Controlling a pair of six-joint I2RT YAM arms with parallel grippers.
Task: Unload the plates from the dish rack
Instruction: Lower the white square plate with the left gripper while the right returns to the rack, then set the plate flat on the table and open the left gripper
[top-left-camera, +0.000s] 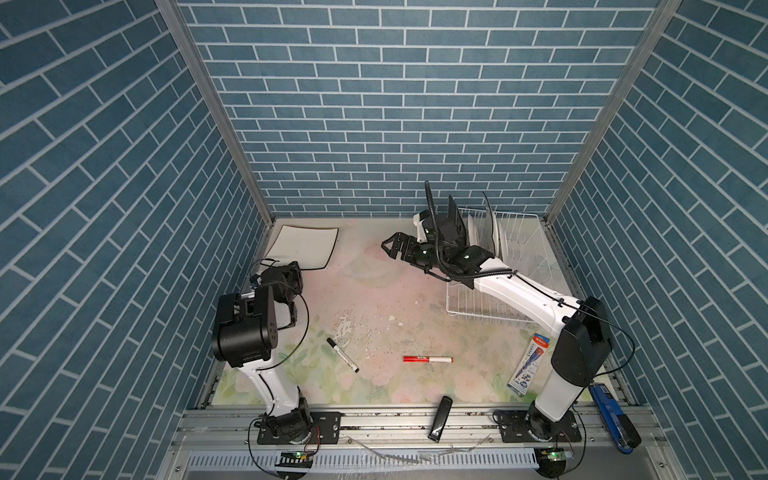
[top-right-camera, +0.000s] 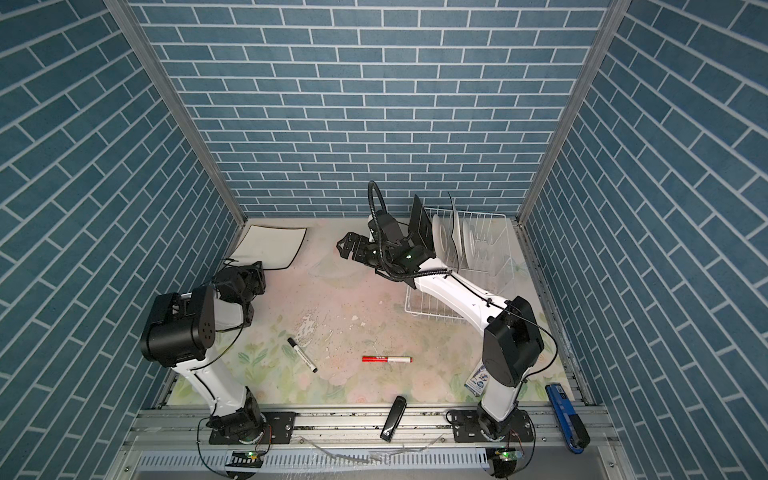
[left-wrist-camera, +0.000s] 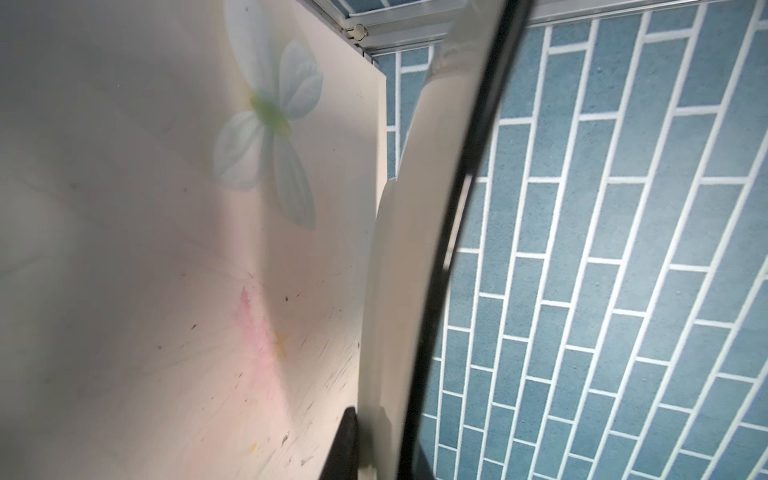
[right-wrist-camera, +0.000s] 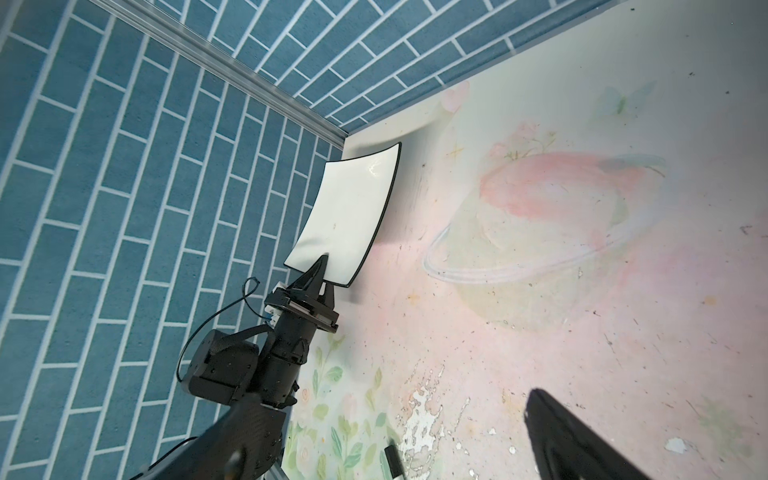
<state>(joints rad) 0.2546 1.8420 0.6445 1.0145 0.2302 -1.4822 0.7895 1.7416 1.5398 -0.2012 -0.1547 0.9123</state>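
Plates stand on edge in the rack (top-left-camera: 519, 239) at the worktop's (top-left-camera: 374, 299) far right corner. The black plate (top-right-camera: 422, 226) is in the slot at the rack's left end, then comes a round plate (top-right-camera: 440, 232), then a tall plate (top-right-camera: 456, 220) with a thin dark rim. Their faces look toward the worktop's left and right edges, so each top edge runs near to far. The right hand (top-left-camera: 390, 245) hovers just left of the black plate, outside the rack. Its jaws are wide and empty, and it points away from the rack toward the left edge. It is by far the nearer hand, and I judge it must turn back toward the rack and take that top edge across its thickness. One white plate (top-left-camera: 303, 247) is out of the rack, in the far left corner, its near edge pinched in the narrow left hand (right-wrist-camera: 323, 259). It does not lie flat on the worktop. That hand is well apart from the rack and would have to let go first.
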